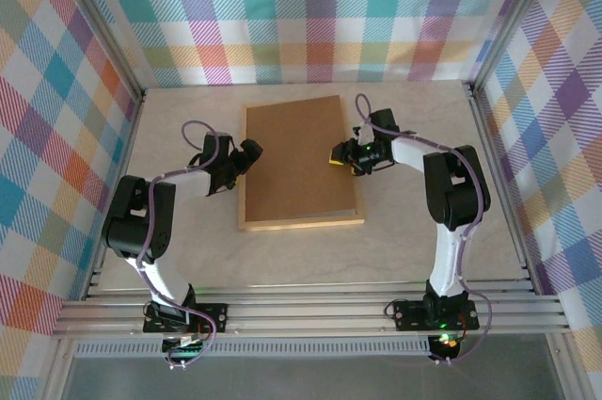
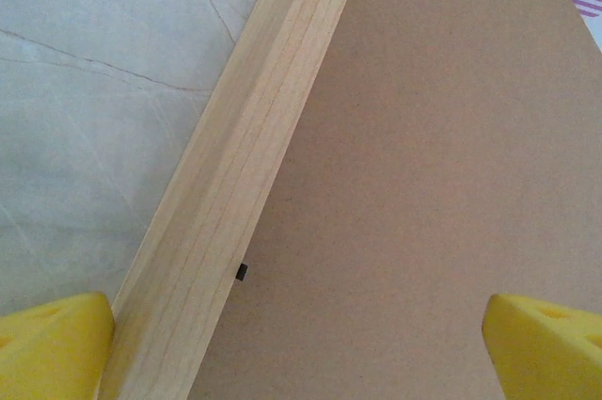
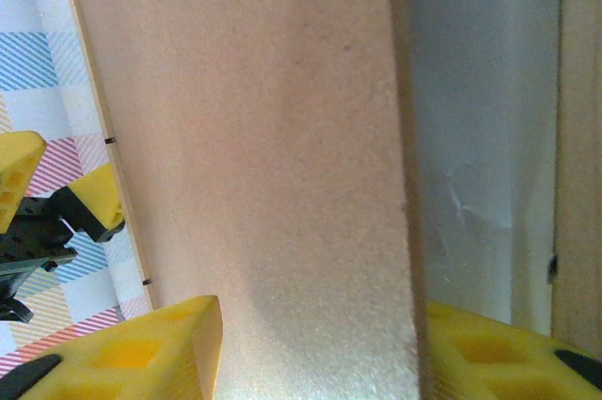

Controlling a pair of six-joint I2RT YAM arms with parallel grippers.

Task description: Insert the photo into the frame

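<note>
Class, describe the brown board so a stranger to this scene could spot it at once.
At the middle of the pale table lies a frame of thin light wood. Inside it sits the board: a flat, plain brown sheet, darker and duller than the grained rim around it.

the flat brown fibreboard backing (image 1: 296, 160) covers most of the inside of the thin light golden wood picture frame (image 1: 301, 223), so whatever's under it is hidden from above. the right wrist view is all soft, and the pale whitish surface (image 3: 480, 136) past the board's edge is too blurry to say what it is. the left gripper (image 2: 301, 353) has its yellow fingertips (image 2: 52, 348) chopped off by the bottom edge, same with the right gripper (image 3: 315, 353). there's a tiny black speck (image 2: 241, 271) by the frame rail, too small to tell.
</note>
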